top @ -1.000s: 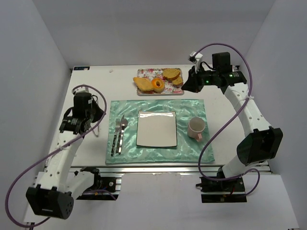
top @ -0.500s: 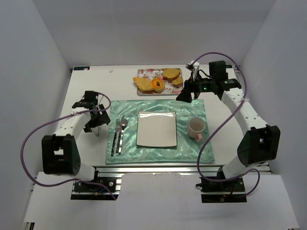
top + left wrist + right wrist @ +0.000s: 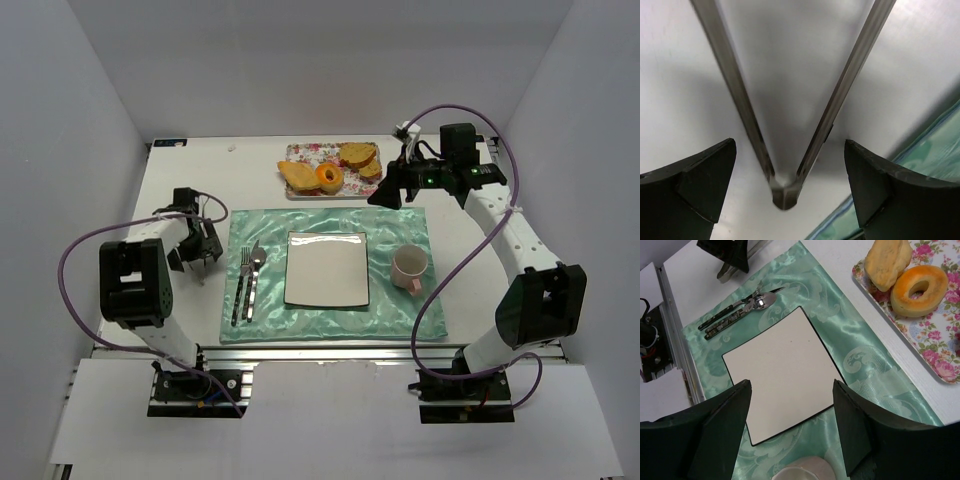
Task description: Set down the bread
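While bread (image 3: 297,176) lies on the tray (image 3: 300,152) at twelve o'clock of the plate (image 3: 326,268), left fingers (image 3: 700,175) stand apart astride tongs (image 3: 845,85); right fingers (image 3: 725,425) spread empty.

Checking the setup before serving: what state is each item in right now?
Left claw: open.
Right claw: open, empty.
Tongs: spread, lying on the table under the left claw.
Plate: empty.
Tray: holds bread and a bagel.
Mug: upright.
Fork, spoon: lying on the placemat.
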